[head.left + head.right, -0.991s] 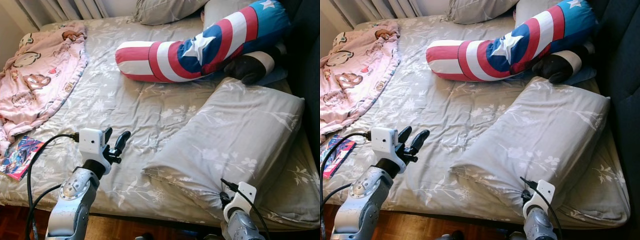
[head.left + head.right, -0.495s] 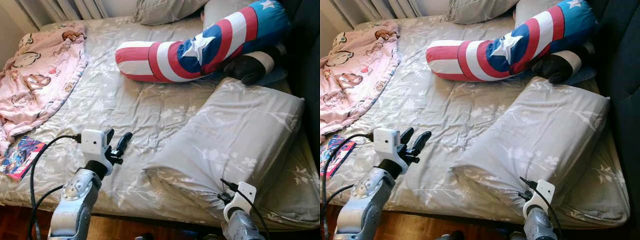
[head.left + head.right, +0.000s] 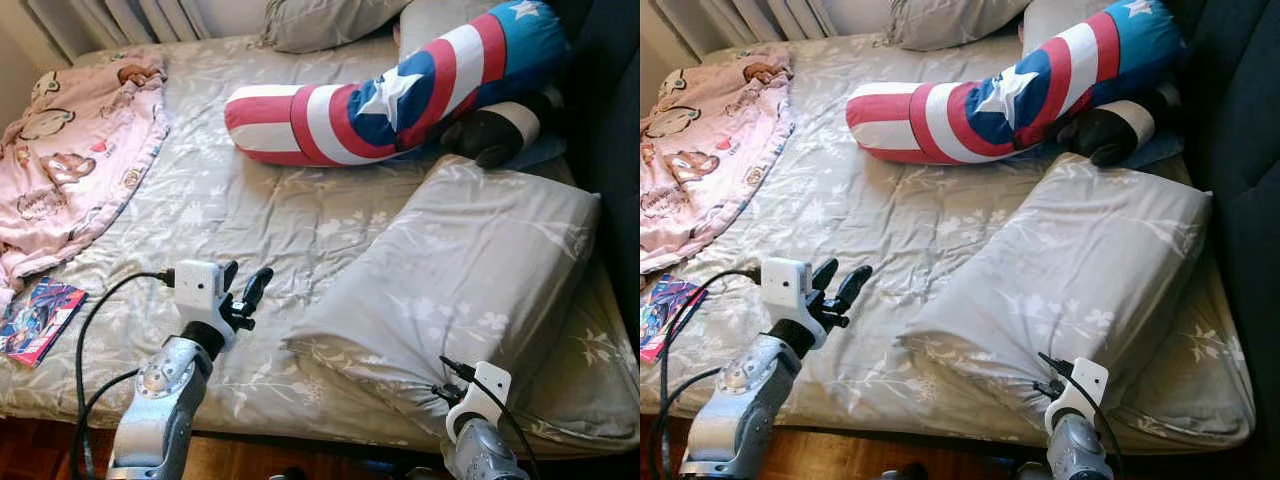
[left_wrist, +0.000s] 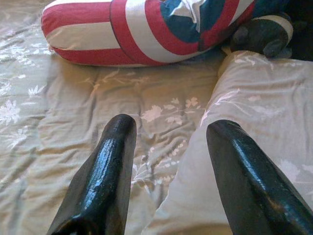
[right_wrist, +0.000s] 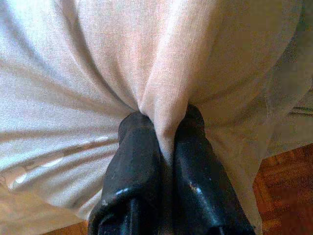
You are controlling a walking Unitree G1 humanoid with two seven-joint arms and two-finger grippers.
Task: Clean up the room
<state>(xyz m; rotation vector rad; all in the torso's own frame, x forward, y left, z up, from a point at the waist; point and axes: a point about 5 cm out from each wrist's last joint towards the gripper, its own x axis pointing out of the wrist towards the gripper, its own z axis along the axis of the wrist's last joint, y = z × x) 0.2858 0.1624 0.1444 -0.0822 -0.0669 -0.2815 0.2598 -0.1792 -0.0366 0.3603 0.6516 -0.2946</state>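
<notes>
The right gripper (image 5: 164, 147) pinched the grey pillow (image 3: 480, 270) at the bed's (image 3: 300, 215) front edge; the left gripper (image 3: 245, 290) hovered, fingers spread.

Greys, pinks, stripes
Grey floral pillow (image 3: 480, 290) and bed (image 3: 250, 210); red, white, blue starred bolster (image 3: 390, 95); pink cartoon blanket (image 3: 70, 150).

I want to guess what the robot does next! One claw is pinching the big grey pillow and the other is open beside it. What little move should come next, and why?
Probably the left gripper should reach over to the grey pillow's near edge and close on it. The right gripper already pinches a fold of its cover, while the left one hangs open well above the sheet, aimed at the pillow. Two grips would likely lift it more evenly.
</notes>
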